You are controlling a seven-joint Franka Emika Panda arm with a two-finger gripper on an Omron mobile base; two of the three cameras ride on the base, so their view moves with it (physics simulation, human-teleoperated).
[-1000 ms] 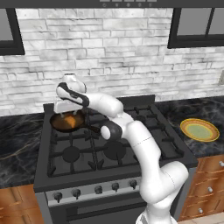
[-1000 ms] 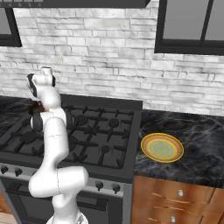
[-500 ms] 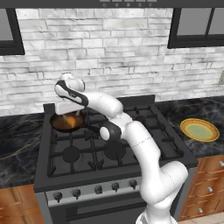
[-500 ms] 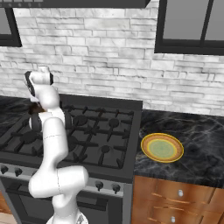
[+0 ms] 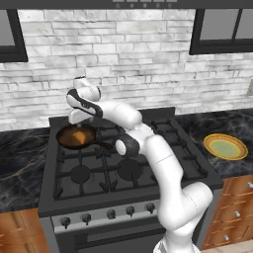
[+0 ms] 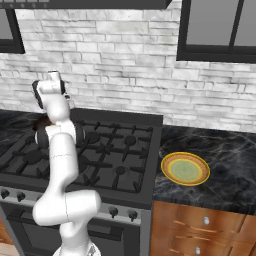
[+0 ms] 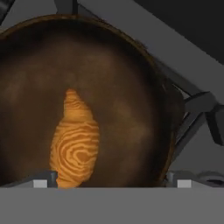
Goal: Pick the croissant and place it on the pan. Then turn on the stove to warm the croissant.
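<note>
The croissant (image 7: pixel 76 144), an orange-golden lump, lies on the brownish inside of the pan (image 7: pixel 131 100). The pan (image 5: pixel 66 138) sits on the back left burner of the stove (image 5: pixel 148 163), its black handle pointing right. My gripper (image 5: pixel 75 120) hangs just above the pan, pointing down at it. In the hand view the gripper (image 7: pixel 111 181) is open, its fingertips (image 7: pixel 41 180) wide apart. The croissant (image 5: pixel 78 136) lies free below them, near the left tip. From the right base view my arm hides most of the pan.
A row of small dark knobs (image 5: pixel 111 214) runs along the stove's front. A yellow plate (image 5: pixel 225 147) with a greenish centre rests on the black counter to the right, also seen as the plate (image 6: pixel 185 169). A brick wall stands behind the stove (image 6: pixel 115 150).
The hand has edged slightly upward over the pan. The croissant lies still in the pan.
</note>
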